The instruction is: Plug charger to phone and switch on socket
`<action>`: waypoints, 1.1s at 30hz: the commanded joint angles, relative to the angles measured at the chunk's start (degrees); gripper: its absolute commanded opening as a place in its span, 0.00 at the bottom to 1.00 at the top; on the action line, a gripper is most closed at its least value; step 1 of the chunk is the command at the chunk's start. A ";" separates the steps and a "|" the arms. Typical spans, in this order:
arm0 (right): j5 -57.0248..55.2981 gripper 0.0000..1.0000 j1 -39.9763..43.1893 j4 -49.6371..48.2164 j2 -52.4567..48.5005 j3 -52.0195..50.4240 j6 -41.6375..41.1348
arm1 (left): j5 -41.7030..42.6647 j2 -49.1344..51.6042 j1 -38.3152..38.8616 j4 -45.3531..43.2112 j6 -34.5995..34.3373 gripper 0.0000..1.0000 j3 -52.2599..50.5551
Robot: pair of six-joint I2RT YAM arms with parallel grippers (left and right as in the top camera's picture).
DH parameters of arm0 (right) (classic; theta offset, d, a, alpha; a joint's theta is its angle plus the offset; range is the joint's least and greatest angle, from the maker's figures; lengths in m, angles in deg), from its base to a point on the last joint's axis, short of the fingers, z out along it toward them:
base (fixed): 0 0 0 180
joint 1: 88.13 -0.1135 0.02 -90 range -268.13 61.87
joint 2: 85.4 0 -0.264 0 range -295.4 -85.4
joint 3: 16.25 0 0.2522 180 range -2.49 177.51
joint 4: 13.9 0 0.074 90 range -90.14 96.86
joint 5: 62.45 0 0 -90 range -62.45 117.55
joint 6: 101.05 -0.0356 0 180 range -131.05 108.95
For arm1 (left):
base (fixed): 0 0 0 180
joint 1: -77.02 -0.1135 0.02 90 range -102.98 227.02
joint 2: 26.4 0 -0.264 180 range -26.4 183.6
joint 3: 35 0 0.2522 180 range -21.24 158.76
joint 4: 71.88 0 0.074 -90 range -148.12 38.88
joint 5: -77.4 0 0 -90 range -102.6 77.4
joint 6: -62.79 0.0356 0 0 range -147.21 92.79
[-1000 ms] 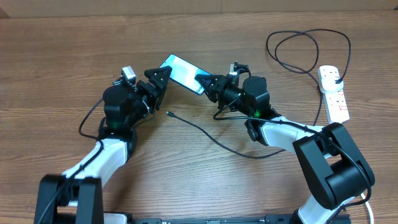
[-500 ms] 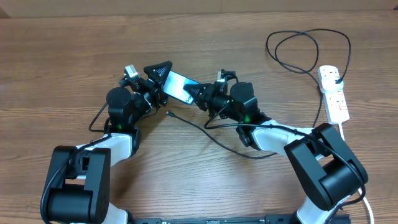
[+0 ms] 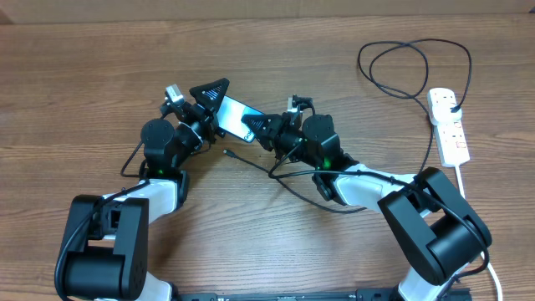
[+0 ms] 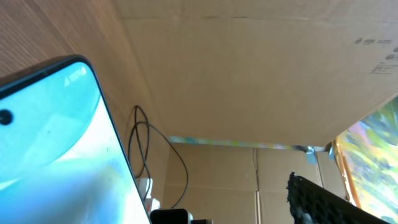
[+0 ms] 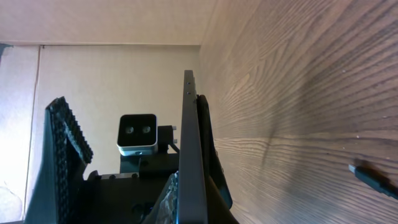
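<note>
**benchwatcher:** ok so where's the phone right now? can't see it from my side

**solder_sam:** The phone [image 3: 236, 116] is roughly mid-tabletop [image 3: 84, 84], a little toward the far edge, sitting slantwise between the two arms. The left pincer [image 3: 209, 107] is at its far-left end and the right pincer [image 3: 260, 127] is at the near-right end. The screen's lit, light blue, facing up.

**benchwatcher:** are they actually clamping it?

**solder_sam:** Only the right one tbh. The right one has its jaws shut. One side lies flat against the phone's underside, between it and the wood. The other finger [image 5: 65, 155] is against the screen side. The left one is spread wide, and the only finger [image 4: 317, 200] I can see from its wrist cam is well clear of the glass.

**benchwatcher:** and the charger?

**solder_sam:** The charger [image 3: 249, 162] isn't in the phone. Its tip [image 3: 226, 153] lies loose on the wood just on the near side of the phone, between the two arms and not touching it. The cable snakes off to the right and loops near the far right corner. Its white plug [image 3: 452, 101] sits in the far outlet of the socket [image 3: 456, 138], which lies along the right edge. Can't tell how the switches are set from here.
</note>
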 commanded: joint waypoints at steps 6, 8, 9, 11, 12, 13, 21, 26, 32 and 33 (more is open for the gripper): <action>-3.19 0.04 -1.92 -0.24 0.04 0.63 0.72 | 3.13 0.17 0.44 -1.97 -1.27 0.83 0.13; -3.21 0.04 -1.95 -0.20 0.04 0.63 0.79 | 3.52 0.17 0.44 -1.97 -1.27 0.76 0.13; -3.21 0.04 -1.95 -0.17 0.04 0.63 1.36 | 3.61 0.17 0.44 -1.97 -1.27 0.71 0.13; -3.13 0.04 -1.95 -0.17 0.04 0.63 1.79 | 3.63 0.17 0.44 -1.99 -1.27 0.62 0.13; -2.95 0.04 -2.03 -0.17 0.04 0.63 1.79 | 3.61 0.17 0.44 -1.99 -1.27 0.56 0.13; -2.91 0.04 -2.19 -0.17 0.04 0.63 1.79 | 3.61 0.17 0.44 -1.97 -1.25 0.48 0.13; 3.87 0.96 -1.49 -0.35 0.07 0.63 5.14 | 2.05 0.17 0.09 -1.92 -1.27 0.04 0.13; 13.64 1.00 6.67 -0.26 0.90 0.63 9.20 | 5.90 0.17 -3.26 -0.22 -0.17 0.05 0.13; 23.45 0.99 15.26 3.89 6.08 0.63 20.17 | 16.22 0.17 -10.86 4.70 5.40 0.04 0.13; 23.21 0.99 15.56 7.30 7.76 0.63 23.06 | 18.12 0.17 -12.39 6.14 5.86 0.04 0.13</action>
